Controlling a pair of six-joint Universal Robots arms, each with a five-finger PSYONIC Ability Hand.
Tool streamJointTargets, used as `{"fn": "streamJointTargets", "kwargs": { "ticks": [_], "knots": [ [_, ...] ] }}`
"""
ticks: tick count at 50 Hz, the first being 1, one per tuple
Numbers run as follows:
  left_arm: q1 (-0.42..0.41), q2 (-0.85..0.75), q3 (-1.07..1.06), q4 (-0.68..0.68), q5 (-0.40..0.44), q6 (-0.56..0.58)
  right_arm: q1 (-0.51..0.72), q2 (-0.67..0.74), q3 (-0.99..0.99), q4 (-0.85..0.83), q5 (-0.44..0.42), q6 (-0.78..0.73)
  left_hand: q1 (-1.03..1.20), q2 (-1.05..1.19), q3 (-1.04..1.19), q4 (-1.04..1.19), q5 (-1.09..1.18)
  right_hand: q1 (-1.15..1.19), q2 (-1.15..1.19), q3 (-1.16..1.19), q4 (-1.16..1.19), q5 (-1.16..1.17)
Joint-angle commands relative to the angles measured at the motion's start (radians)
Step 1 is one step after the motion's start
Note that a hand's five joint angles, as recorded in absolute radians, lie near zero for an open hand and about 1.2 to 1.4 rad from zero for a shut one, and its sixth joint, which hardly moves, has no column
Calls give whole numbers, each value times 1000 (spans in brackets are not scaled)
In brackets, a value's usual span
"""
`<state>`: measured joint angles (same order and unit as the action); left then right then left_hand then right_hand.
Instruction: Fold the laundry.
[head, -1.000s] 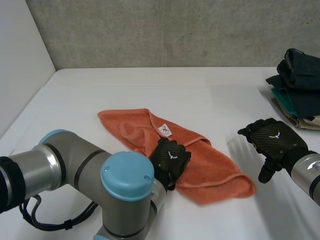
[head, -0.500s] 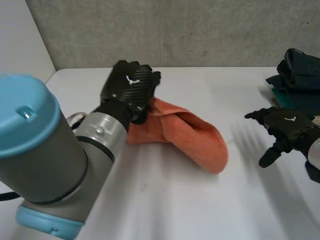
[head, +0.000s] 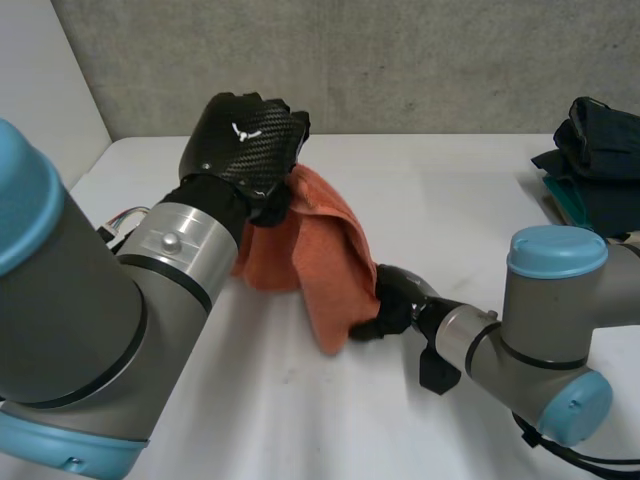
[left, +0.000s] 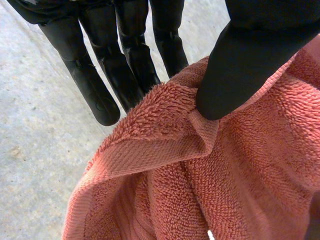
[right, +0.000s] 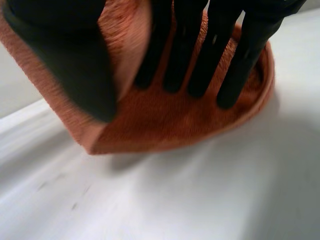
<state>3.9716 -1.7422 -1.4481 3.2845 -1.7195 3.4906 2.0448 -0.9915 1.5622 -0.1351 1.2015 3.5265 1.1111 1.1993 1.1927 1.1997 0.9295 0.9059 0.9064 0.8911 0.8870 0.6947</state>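
An orange towel (head: 322, 247) hangs off the white table (head: 300, 420), bunched at its upper end and draping down to the right. My left hand (head: 245, 145) holds that upper end high near the back of the table. In the left wrist view its thumb (left: 250, 60) pinches the towel's hemmed edge (left: 165, 145) against the fingers (left: 125, 65). My right hand (head: 397, 297) is at the towel's low end, just above the table. In the right wrist view a flap of the towel (right: 175, 120) sits between its thumb (right: 65, 65) and its fingers (right: 200, 50).
A pile of dark folded clothes (head: 595, 160) lies at the table's far right edge. A grey wall (head: 400, 60) runs along the back, and a white wall stands at the left. My right arm's elbow (head: 555, 340) sits low over the front right of the table.
My right arm has swung in from the right to the towel's low end, and its fingers have partly closed there. My left hand keeps the towel raised; the cloth now hangs steeper.
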Motion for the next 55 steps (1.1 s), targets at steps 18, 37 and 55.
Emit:
{"fn": "streamJointTargets", "kwargs": {
  "ticks": [18, 37, 55],
  "knots": [
    [155, 52, -189, 4, 17, -272, 96, -374, -79, -43, 294, -753, 285, 197, 204, 197, 292, 490, 490, 505, 509, 527],
    [317, -74, -258, -8, 11, -283, 230, -78, -159, -55, 383, -880, -478, -566, -559, -566, -470, -592, -592, -577, -573, -555],
    [196, 15, -279, 24, 17, -228, 9, -237, 1, 130, 241, -735, -613, -701, -694, -701, -606, -621, -622, -606, -602, -585]
  ]
}}
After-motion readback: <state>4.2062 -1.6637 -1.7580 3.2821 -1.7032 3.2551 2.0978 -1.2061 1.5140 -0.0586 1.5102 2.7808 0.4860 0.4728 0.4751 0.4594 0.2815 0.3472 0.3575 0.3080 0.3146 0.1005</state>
